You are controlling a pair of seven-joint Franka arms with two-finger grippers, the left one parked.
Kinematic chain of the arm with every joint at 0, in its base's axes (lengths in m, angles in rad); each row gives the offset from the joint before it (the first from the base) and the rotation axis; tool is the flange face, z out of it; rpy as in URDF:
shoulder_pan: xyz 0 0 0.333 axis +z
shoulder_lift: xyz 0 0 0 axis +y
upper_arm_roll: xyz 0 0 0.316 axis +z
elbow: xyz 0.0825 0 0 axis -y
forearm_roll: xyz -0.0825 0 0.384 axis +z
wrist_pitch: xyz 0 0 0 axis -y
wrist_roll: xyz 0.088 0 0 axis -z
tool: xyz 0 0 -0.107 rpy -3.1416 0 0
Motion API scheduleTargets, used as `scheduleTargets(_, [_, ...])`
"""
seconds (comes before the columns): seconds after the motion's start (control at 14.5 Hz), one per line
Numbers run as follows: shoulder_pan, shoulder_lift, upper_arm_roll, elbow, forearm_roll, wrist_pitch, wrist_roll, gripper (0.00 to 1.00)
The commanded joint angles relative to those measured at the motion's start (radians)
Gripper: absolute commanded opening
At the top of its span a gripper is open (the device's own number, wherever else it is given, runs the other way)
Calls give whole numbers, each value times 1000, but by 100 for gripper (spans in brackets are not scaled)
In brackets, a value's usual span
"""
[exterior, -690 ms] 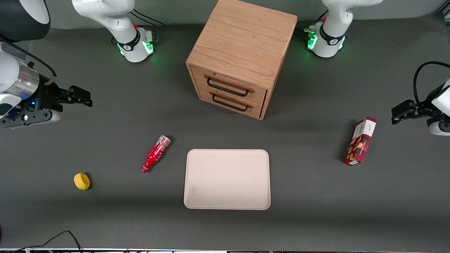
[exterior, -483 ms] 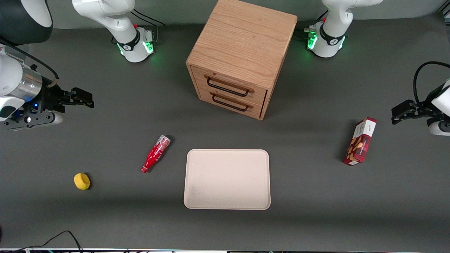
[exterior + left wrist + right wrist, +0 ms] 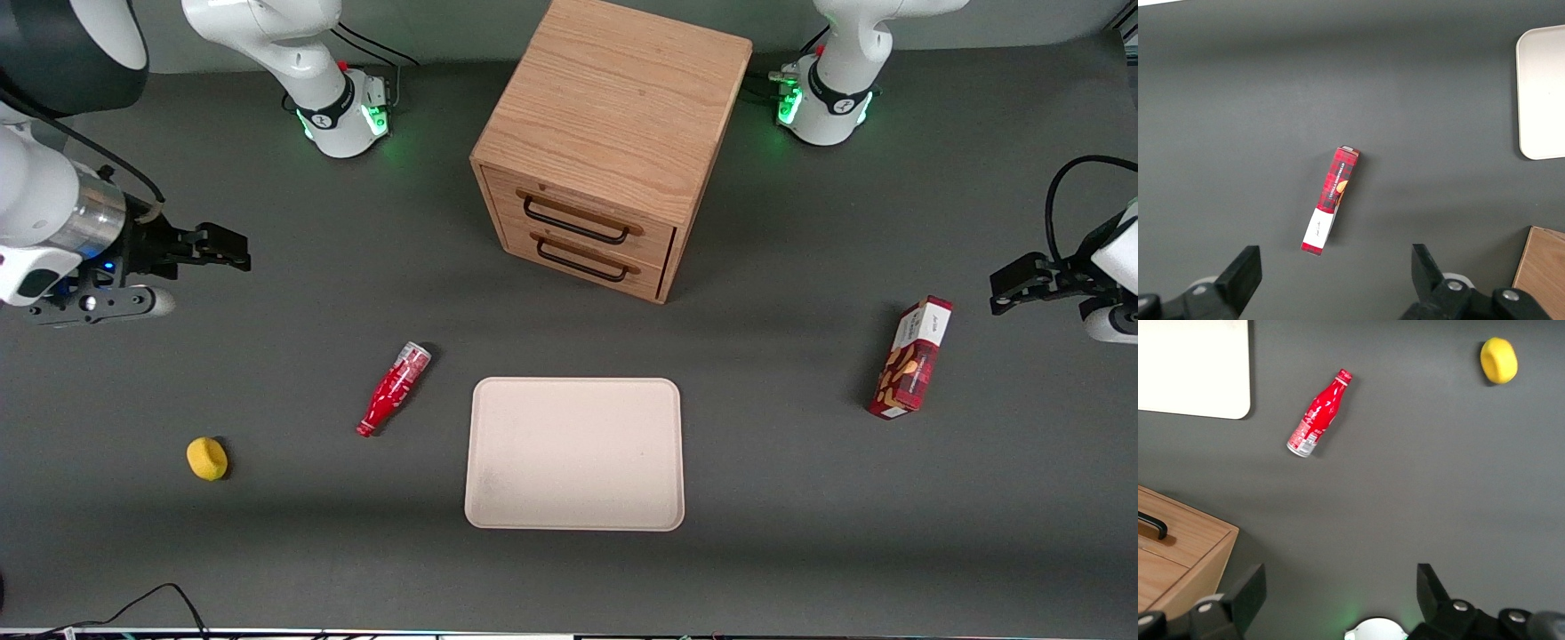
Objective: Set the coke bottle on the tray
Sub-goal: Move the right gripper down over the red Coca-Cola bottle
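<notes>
The coke bottle (image 3: 394, 389) (image 3: 1318, 414) lies on its side on the grey table, beside the cream tray (image 3: 574, 453) (image 3: 1193, 367) on the working arm's side, with its red cap pointing toward the front camera and its silvery base away from it. The tray holds nothing. My gripper (image 3: 224, 248) (image 3: 1338, 593) hangs open above the table at the working arm's end, well away from the bottle and farther from the camera than it. Nothing is between its fingers.
A wooden two-drawer cabinet (image 3: 605, 147) (image 3: 1175, 550) stands farther from the camera than the tray. A yellow lemon-like object (image 3: 207, 459) (image 3: 1499, 361) lies toward the working arm's end. A red snack box (image 3: 912, 357) (image 3: 1330, 200) lies toward the parked arm's end.
My gripper has drifted a little toward the table's middle, in the bottle's direction. The bottle, tray and other things have not moved.
</notes>
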Motion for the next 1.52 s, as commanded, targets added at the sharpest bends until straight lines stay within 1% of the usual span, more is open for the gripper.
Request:
scheduleTargets(0.0, [4,89,49,27,9,35,111,100])
scheduleTargets(0.14, [4,133,53,28,8,45,116,100])
scheduleTargets(0.41, [15,242,59,33,16,120,211,100])
scheduleTargets(0.55, [15,272,59,22,15,177,398,100])
scheduleTargets(0.69, [16,292,61,-11,13,254,461,100])
scheduleTargets(0.83, [15,278,93,-105,-5,384,532,100])
scheduleTargets(0.9, [15,272,95,-151,-21,438,538,100])
scheduleTargets(1.17, [15,287,119,-290,-126,623,624,100])
scheduleTargets(1.31, [16,311,119,-323,-137,677,662,100])
scheduleTargets(1.45, [18,359,122,-326,-188,737,742,100])
